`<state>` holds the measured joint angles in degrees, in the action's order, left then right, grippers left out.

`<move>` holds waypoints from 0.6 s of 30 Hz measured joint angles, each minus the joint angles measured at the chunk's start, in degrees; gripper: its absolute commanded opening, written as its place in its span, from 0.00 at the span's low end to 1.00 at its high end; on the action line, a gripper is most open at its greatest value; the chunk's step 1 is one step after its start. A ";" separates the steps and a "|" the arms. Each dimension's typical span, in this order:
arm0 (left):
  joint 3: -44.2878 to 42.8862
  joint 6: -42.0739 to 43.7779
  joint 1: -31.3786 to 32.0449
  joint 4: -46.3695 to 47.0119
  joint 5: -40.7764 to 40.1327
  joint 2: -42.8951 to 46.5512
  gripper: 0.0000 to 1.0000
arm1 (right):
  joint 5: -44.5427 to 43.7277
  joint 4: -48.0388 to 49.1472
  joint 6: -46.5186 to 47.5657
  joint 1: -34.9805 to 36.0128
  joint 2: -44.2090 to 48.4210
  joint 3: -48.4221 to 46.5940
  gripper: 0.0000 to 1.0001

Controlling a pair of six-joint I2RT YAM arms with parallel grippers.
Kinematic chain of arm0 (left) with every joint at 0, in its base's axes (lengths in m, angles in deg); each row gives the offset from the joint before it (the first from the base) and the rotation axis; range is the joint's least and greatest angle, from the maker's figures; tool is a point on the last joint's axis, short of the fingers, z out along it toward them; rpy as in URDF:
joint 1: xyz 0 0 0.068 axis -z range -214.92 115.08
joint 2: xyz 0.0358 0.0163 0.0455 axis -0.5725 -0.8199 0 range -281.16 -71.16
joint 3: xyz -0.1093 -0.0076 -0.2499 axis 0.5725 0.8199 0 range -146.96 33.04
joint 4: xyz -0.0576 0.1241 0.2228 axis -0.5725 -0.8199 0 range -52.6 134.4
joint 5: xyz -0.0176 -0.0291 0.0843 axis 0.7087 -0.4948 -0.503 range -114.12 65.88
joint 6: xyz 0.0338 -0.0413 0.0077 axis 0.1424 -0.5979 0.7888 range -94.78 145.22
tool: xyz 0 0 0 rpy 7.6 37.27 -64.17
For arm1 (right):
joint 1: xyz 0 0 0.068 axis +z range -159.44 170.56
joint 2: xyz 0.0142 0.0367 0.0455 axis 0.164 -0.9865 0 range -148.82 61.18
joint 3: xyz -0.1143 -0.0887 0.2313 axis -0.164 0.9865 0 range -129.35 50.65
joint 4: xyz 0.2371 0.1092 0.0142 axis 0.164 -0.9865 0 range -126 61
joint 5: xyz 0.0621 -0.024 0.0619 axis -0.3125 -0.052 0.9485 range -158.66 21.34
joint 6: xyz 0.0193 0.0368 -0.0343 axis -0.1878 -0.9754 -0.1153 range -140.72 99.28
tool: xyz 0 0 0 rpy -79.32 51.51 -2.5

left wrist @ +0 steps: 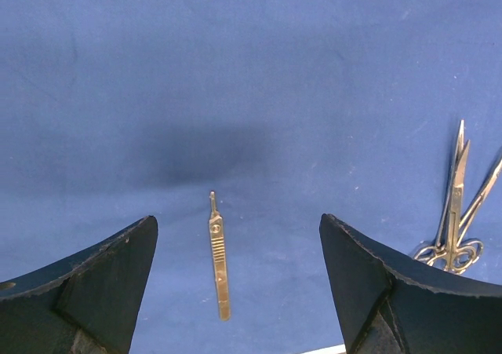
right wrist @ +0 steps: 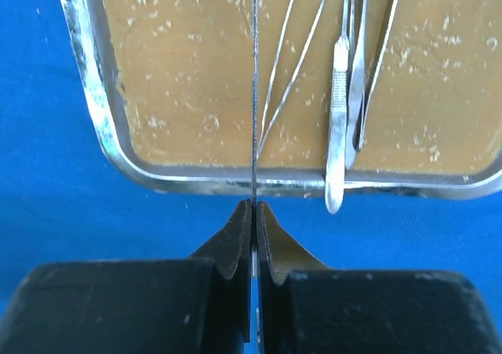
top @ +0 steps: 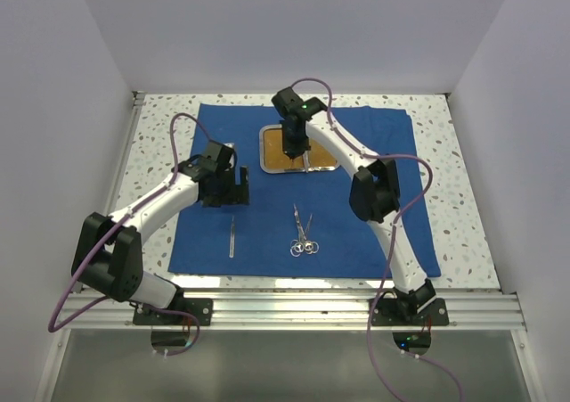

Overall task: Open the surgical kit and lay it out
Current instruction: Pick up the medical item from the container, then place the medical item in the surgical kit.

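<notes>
Pinching a thin silver instrument (right wrist: pixel 253 95) at the near rim of the rounded, orange-floored steel tray (right wrist: pixel 102 126), the right gripper (right wrist: pixel 252 213) probably must next lift it onto the royal-blue cloth (right wrist: pixel 47 236), left gripper (left wrist: pixel 237 219) hanging spread.

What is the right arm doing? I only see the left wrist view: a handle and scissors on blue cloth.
Observer: The right gripper is shut on a thin silver instrument, seen edge-on crossing the near rim of the tray.
Operator: What else is in that tray?
Observer: It holds fine tweezers, a scalpel handle overhanging the near rim, and broader tweezers beside it.
Operator: Where is my left gripper relative to the tray?
Observer: The left gripper hangs open over the cloth, down-left of the tray in the top view.
</notes>
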<state>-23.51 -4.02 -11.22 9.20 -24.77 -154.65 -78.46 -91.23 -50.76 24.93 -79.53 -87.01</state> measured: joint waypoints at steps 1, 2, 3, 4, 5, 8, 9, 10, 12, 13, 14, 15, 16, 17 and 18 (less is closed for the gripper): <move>-0.04 0.11 -0.13 0.00 0.00 -0.04 0.88 | 0.13 -0.07 0.00 0.09 0.33 0.35 0.00; -0.24 0.33 -0.35 -0.07 0.00 -0.20 0.88 | 0.35 0.15 -0.02 0.15 1.33 1.70 0.00; -0.46 0.42 -0.52 0.02 -0.02 -0.37 0.88 | 0.57 -0.07 -0.13 0.33 2.73 3.67 0.00; -0.74 0.46 -0.72 0.02 -0.02 -0.57 0.88 | 0.66 -0.26 -0.22 0.48 3.65 4.83 0.00; -1.20 0.61 -0.96 -0.02 -0.02 -0.87 0.88 | 0.94 0.26 -0.42 0.79 5.20 7.02 0.00; -2.89 1.49 -2.03 0.22 0.00 -1.97 0.88 | 2.10 0.72 -1.38 2.27 9.97 13.46 0.00; -3.54 1.84 -2.43 0.35 -0.02 -2.36 0.88 | 2.43 0.81 -1.84 3.08 11.45 15.32 0.00; -4.26 2.05 -2.86 0.42 -0.02 -2.82 0.88 | 2.91 0.85 -2.21 4.00 12.63 16.76 0.00; -5.77 2.71 -3.74 0.66 -0.02 -3.74 0.88 | 3.69 1.29 -3.13 6.34 14.56 19.19 0.00; -6.45 3.04 -4.13 0.90 -0.04 -4.24 0.88 | 4.07 1.66 -3.67 7.72 15.30 20.26 0.00; -7.30 3.45 -4.63 0.90 -0.04 -4.83 0.88 | 4.63 2.29 -4.26 8.96 15.96 21.49 0.00; -8.15 3.80 -5.09 1.09 -0.02 -5.53 0.88 | 5.38 3.21 -5.22 11.02 16.85 23.45 0.00; -9.42 4.42 -5.75 1.27 -0.02 -6.56 0.88 | 5.90 3.93 -5.95 12.39 17.35 24.87 0.00; -9.75 4.48 -6.21 1.38 -0.04 -6.86 0.88 | 6.58 4.98 -6.71 13.94 17.97 26.82 0.00; -10.69 4.83 -7.02 1.42 -0.09 -7.63 0.88 | 7.48 6.05 -7.67 15.87 18.47 28.81 0.00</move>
<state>-34.20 0.81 -18.24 10.62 -24.85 -162.27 -70.99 -85.18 -58.43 40.80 -61.06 -58.21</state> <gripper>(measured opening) 0.882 0.018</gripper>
